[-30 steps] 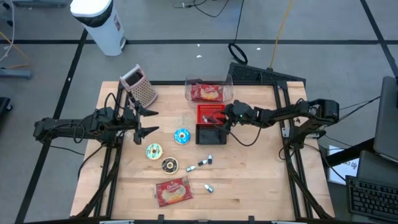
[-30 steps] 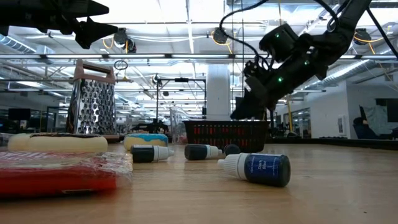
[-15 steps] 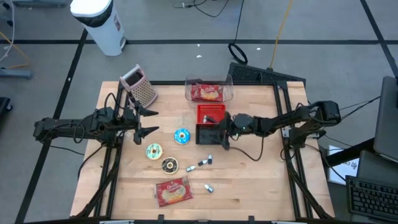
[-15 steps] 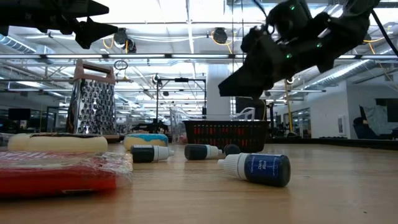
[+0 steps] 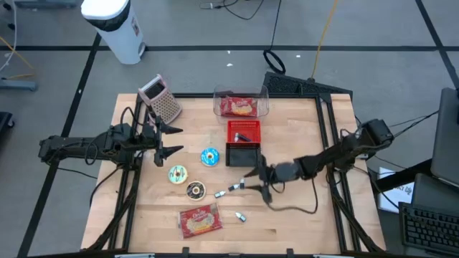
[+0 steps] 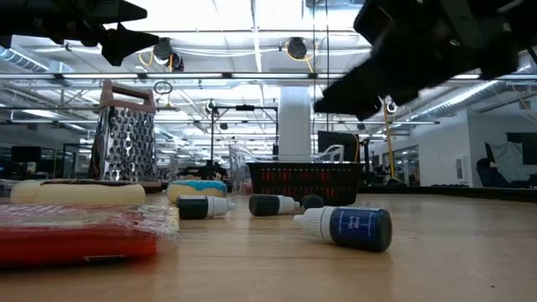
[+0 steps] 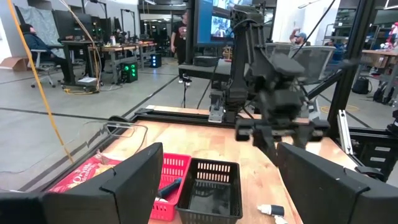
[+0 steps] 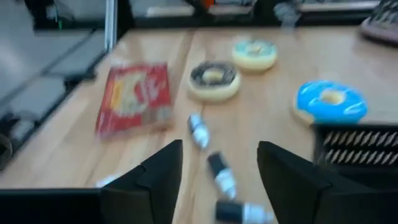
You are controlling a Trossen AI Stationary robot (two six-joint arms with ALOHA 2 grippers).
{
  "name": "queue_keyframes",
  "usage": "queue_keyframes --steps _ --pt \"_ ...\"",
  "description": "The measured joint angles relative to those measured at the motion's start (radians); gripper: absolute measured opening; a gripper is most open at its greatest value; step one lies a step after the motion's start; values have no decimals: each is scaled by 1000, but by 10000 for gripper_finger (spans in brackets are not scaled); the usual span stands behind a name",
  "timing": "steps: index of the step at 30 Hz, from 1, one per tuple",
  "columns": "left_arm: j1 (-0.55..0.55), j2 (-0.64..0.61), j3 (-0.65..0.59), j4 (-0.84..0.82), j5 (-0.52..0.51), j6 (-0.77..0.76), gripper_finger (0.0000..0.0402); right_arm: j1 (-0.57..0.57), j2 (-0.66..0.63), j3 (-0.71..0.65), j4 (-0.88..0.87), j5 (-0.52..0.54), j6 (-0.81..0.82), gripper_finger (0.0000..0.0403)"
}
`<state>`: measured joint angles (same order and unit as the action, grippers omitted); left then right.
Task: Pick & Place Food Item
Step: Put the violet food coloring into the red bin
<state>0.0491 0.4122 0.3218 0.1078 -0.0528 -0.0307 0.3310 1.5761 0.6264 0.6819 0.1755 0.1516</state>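
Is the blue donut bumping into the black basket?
Apart. The high view shows bare wood between the blue donut and the black basket.

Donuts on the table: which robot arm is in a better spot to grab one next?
Probably the right. The right gripper hangs open over the table, pointing toward the chocolate donut, while the left gripper waits near the table's edge.

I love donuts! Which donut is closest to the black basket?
The blue donut, lying just left of the black basket. The mint-green donut and chocolate donut lie farther away.
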Motion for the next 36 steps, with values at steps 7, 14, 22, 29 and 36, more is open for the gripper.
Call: queue_keyframes --steps 7,14,22,29,36 --pt "0 0 0 0 0 0 310 74 155 38 36 10 18 257" --pt "0 0 0 0 0 0 310 29 300 100 33 39 19 281" --pt "0 0 0 0 0 0 310 6 283 118 0 58 -5 270" --pt "0 0 0 0 0 0 310 7 280 118 -99 56 -7 256" --pt "0 0 0 0 0 0 310 35 281 117 -122 59 -11 245"
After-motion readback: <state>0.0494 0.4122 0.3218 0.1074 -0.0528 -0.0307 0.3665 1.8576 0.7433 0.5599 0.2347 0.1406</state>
